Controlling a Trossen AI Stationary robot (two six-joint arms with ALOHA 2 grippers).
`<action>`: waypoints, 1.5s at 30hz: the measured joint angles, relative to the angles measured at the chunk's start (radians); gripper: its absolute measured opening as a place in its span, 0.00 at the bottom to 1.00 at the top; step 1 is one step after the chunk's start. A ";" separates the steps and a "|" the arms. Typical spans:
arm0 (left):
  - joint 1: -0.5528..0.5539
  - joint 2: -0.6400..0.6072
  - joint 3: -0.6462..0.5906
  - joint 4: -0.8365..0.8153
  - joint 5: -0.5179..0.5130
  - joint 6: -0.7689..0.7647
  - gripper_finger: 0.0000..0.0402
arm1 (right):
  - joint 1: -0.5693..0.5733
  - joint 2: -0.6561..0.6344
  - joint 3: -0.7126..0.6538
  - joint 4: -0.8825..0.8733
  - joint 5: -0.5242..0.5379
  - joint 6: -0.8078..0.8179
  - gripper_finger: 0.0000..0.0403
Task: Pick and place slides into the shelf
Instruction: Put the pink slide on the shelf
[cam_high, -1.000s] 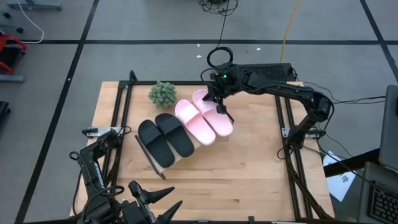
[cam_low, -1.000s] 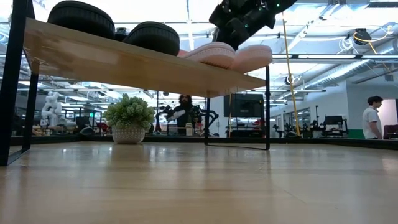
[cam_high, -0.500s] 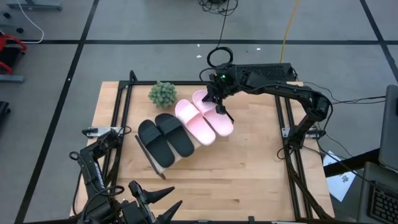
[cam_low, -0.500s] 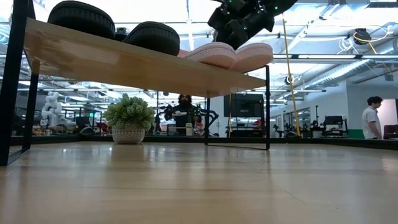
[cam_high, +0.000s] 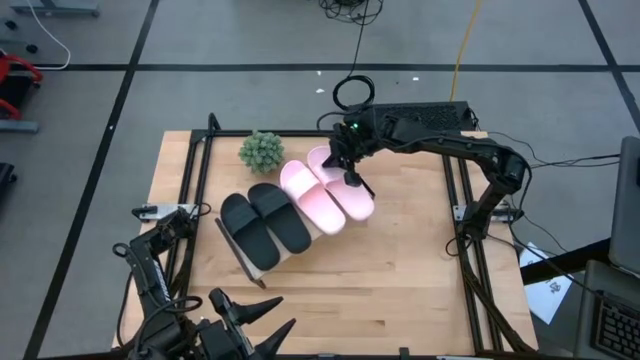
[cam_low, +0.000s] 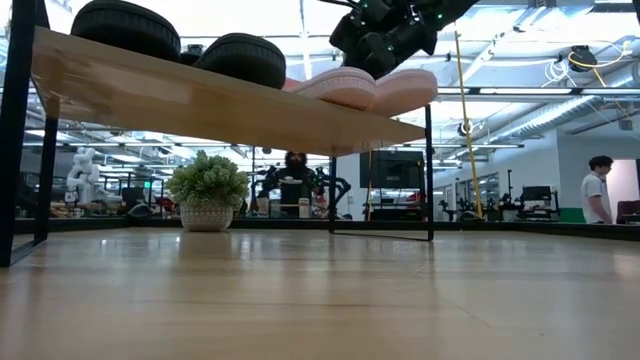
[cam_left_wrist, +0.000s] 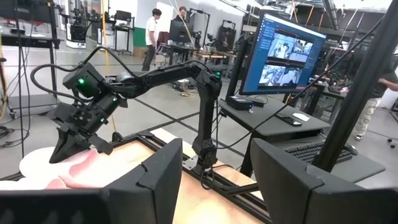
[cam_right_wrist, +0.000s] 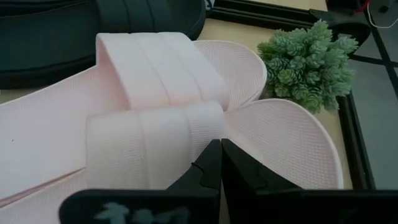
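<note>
Slides were what your right gripper (cam_high: 349, 178) was dealing with: its fingers were pressed together with nothing between them, tips resting at the strap of the nearer pink slide (cam_right_wrist: 155, 140). Over the last second it had edged slightly toward the heel ends of the pink pair, and the shelf (cam_low: 230, 105) appeared to shift a touch in the low view, so I judge you were nudging that sandal straight rather than carrying it. Just beyond the fingertips lay the second pink slide (cam_right_wrist: 168, 62), overlapping the first. Beyond that sat the black pair (cam_high: 265, 220), with the small potted plant (cam_high: 261, 150) off to one side. All four slides lay on the shelf board, so the task looked nearly finished. Far from it, your left gripper (cam_high: 245, 318) waited at the table's near edge, fingers parted and empty, unmoved.
</note>
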 joint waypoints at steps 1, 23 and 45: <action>0.000 0.000 0.000 0.000 0.000 -0.001 0.48 | 0.000 0.001 0.000 0.001 0.001 0.000 0.00; 0.005 0.000 0.000 0.001 0.000 -0.017 0.48 | 0.072 0.032 -0.001 -0.070 0.185 -0.041 0.00; 0.006 0.000 0.000 -0.005 0.000 -0.031 0.48 | 0.115 -0.251 -0.006 -0.097 0.500 -0.157 0.00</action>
